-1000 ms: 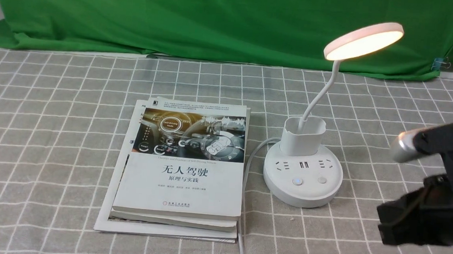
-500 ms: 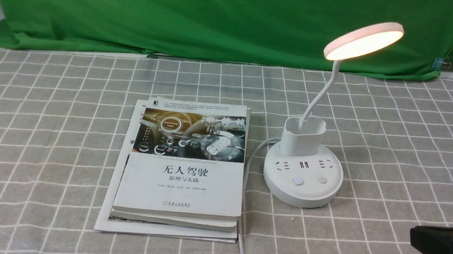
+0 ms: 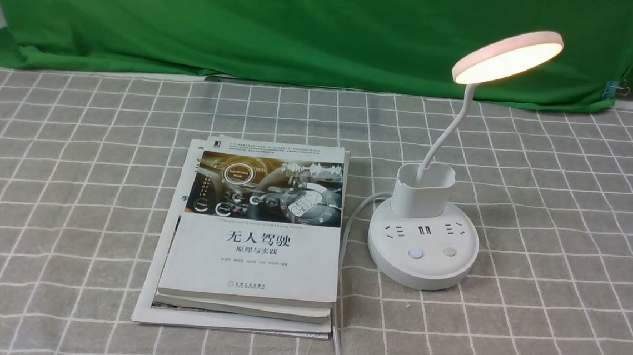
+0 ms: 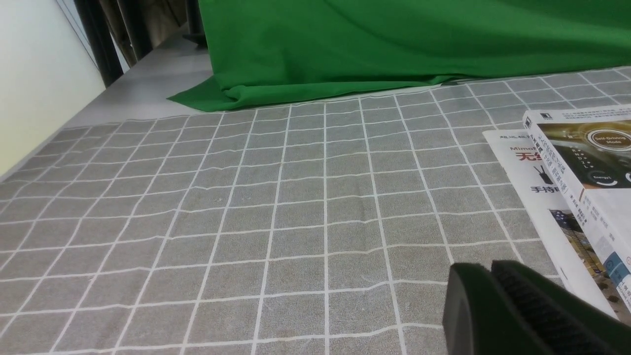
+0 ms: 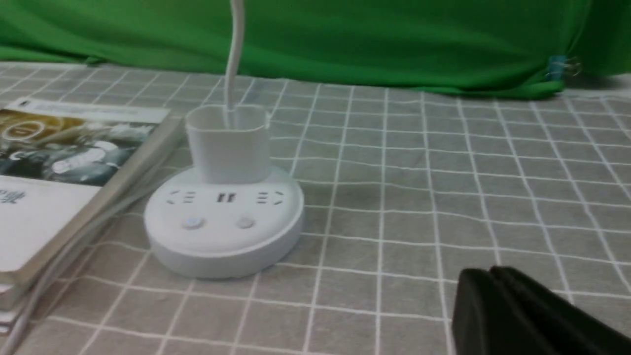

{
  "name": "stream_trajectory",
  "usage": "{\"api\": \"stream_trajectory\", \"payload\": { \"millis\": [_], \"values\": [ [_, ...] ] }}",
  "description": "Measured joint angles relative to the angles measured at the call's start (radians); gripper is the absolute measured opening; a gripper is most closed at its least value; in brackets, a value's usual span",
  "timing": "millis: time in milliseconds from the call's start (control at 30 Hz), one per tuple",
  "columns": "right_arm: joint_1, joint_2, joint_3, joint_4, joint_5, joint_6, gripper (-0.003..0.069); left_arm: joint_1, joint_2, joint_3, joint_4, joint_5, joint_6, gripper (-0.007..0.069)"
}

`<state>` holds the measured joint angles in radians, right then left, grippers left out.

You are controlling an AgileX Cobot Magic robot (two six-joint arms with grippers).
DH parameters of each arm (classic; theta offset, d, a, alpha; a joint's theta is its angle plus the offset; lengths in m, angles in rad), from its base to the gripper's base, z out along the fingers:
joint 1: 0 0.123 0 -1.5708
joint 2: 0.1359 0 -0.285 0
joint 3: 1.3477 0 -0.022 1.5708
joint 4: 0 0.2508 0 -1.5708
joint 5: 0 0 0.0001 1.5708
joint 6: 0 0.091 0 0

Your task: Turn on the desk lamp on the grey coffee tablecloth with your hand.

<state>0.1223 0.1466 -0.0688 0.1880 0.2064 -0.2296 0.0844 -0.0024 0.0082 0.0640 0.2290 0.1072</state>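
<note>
The white desk lamp [image 3: 422,246] stands on the grey coffee tablecloth [image 3: 71,182], right of centre, and its round head [image 3: 507,56] glows warm. Its base carries two buttons; the left one [image 3: 415,254] shows a faint ring of light. In the right wrist view the lamp base [image 5: 224,222] lies ahead and to one side of my right gripper [image 5: 490,272], whose jaws are pressed together, empty, well short of the lamp. My left gripper [image 4: 492,266] is also shut on nothing, above bare cloth beside the books [image 4: 581,167]. Neither hand appears in the front view.
A stack of books [image 3: 254,234] lies just left of the lamp, with the lamp's white cable [image 3: 345,241] running between them toward the front edge. A green backdrop cloth [image 3: 305,26] hangs along the far side, with a small clip [image 3: 615,88] at its right.
My right arm has drawn back from beside the lamp, down and to the right, and left the front view. The lamp stays lit throughout.
</note>
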Motion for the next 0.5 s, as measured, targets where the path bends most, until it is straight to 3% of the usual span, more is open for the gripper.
{"api": "stream_trajectory", "payload": {
  "millis": [167,500],
  "values": [
    [-0.03,-0.136,0.075,-0.002,0.002,-0.023,0.0034,0.0,0.0,0.0,0.0,0.0,0.0,0.0019],
    [-0.032,-0.145,0.076,-0.01,0.04,-0.026,0.0036,0.0,0.0,0.0,0.0,0.0,0.0,0.0019]
  ]
}}
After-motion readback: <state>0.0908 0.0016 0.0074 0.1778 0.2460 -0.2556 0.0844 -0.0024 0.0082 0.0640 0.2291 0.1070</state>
